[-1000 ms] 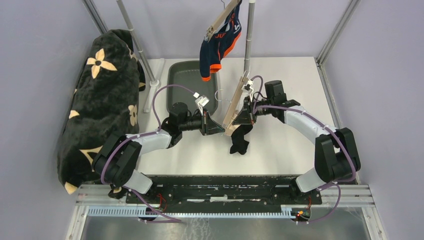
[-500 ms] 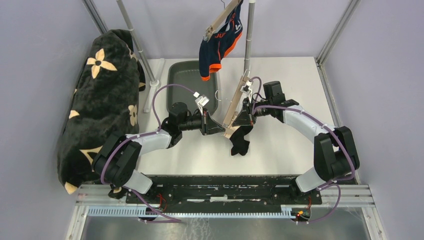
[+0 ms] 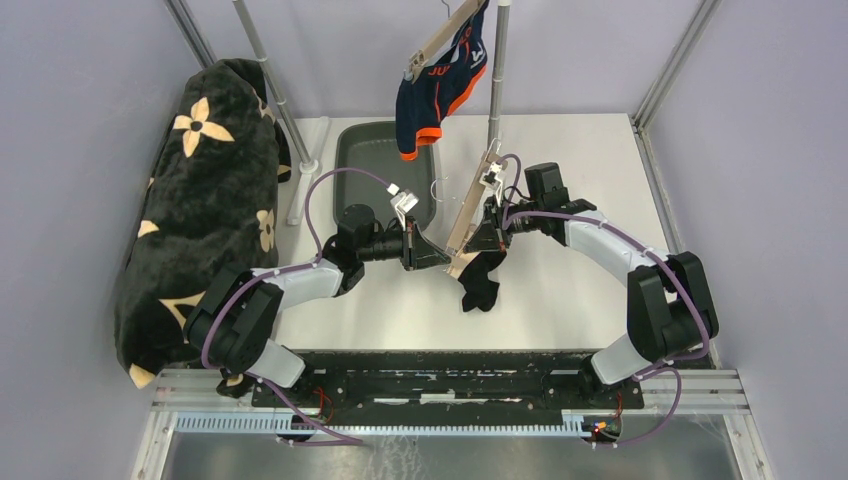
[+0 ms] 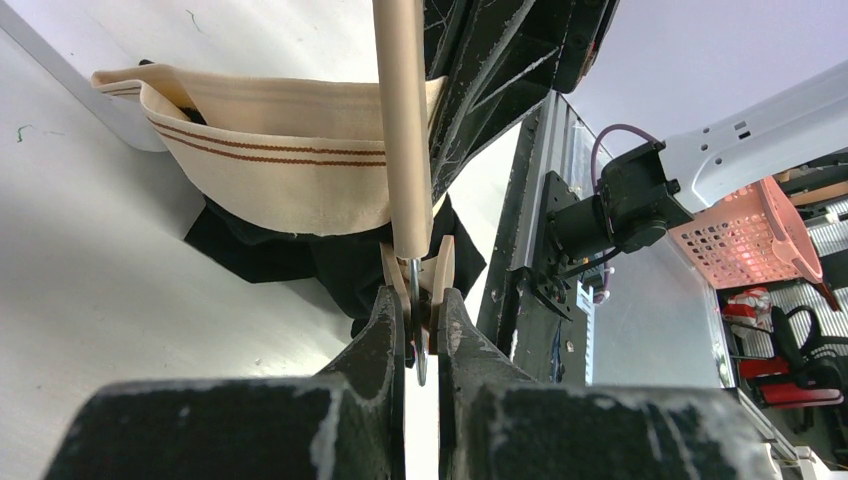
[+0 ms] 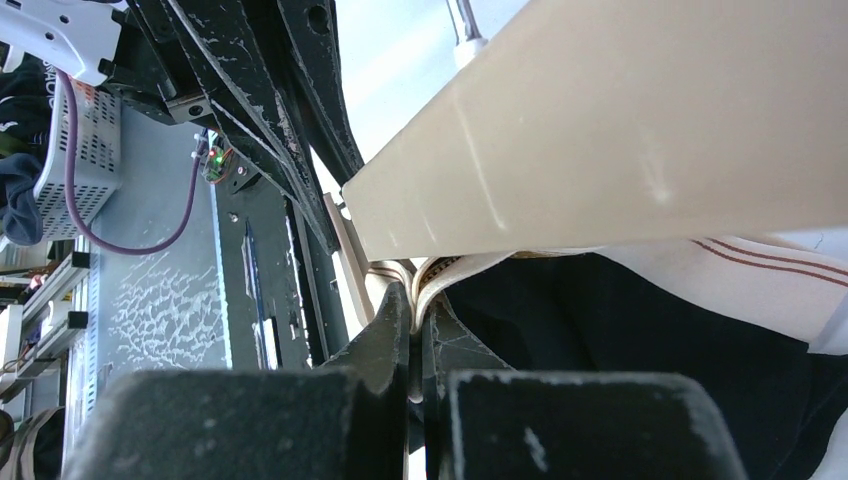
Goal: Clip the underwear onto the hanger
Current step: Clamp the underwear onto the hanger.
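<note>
Nearest me, the black underwear (image 3: 478, 285) hangs down below the near end of the wooden hanger (image 3: 470, 210), with its cream waistband (image 4: 270, 180) up against the bar. My left gripper (image 4: 421, 310) is pressed together on the hanger's clip (image 4: 420, 275). My right gripper (image 5: 415, 320) pinches a fold of the waistband just beside it. The hanger's long axis runs from that near end away from me and slightly right. Beyond sits a grey tray (image 3: 360, 160), and farther back a navy-and-orange pair (image 3: 435, 85) hangs from a rack.
</note>
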Controlling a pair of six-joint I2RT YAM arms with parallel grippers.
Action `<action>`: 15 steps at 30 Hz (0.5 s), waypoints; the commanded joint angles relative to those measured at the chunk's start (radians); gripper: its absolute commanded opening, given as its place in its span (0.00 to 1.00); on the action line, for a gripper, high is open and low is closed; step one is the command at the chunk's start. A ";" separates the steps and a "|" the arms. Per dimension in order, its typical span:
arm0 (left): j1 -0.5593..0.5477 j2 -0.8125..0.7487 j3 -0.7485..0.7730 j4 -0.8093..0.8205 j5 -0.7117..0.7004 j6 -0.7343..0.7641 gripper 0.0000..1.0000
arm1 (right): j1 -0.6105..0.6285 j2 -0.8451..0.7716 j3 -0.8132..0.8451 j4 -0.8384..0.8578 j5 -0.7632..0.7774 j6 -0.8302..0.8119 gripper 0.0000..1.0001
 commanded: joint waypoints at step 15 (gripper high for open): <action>-0.001 0.023 0.073 -0.070 -0.032 0.062 0.03 | 0.023 -0.028 0.060 0.017 -0.004 -0.019 0.01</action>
